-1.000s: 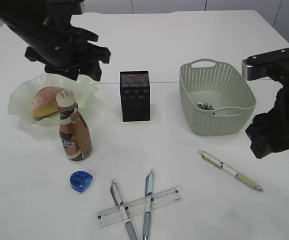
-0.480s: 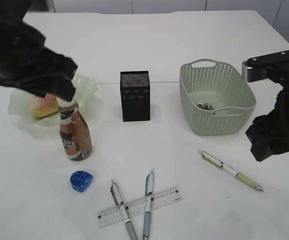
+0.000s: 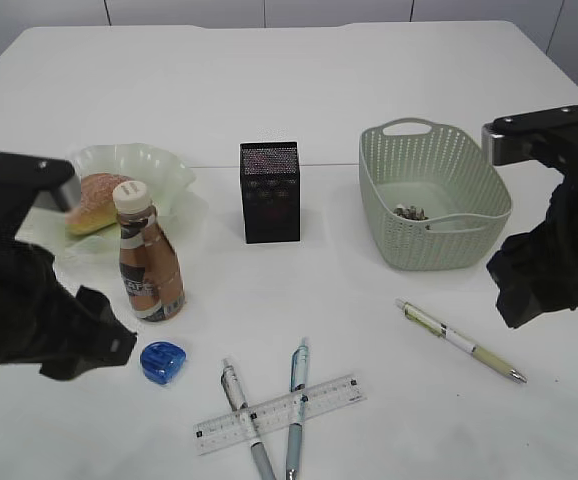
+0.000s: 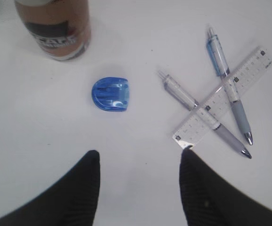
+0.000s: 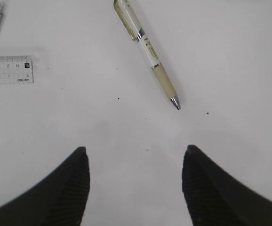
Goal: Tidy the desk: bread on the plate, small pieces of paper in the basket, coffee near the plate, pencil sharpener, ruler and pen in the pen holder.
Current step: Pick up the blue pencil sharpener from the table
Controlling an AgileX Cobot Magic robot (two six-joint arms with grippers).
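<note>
Left claw (image 4: 138,162) spread, empty, above sharpener (image 4: 111,93). Right claw (image 5: 135,162) spread, empty, near one pen (image 5: 145,47). Bread (image 3: 97,197) on plate (image 3: 169,170), partly hidden by coffee (image 3: 147,262). Basket (image 3: 431,190) contents indistinct. Three pens; two (image 3: 296,405) cross over one ruler (image 3: 279,412). Holder (image 3: 269,192) upright.

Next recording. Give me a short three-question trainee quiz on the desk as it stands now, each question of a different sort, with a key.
1. True or false: the bread lies on the plate.
2. Which item lies under two pens? A. blue pencil sharpener B. ruler C. coffee bottle
3. Fill in: the small pieces of paper lie in the ____.

Key
1. True.
2. B; the ruler crosses under both pens near the front edge, while a third pen lies alone nearer the right gripper.
3. Basket.
</note>
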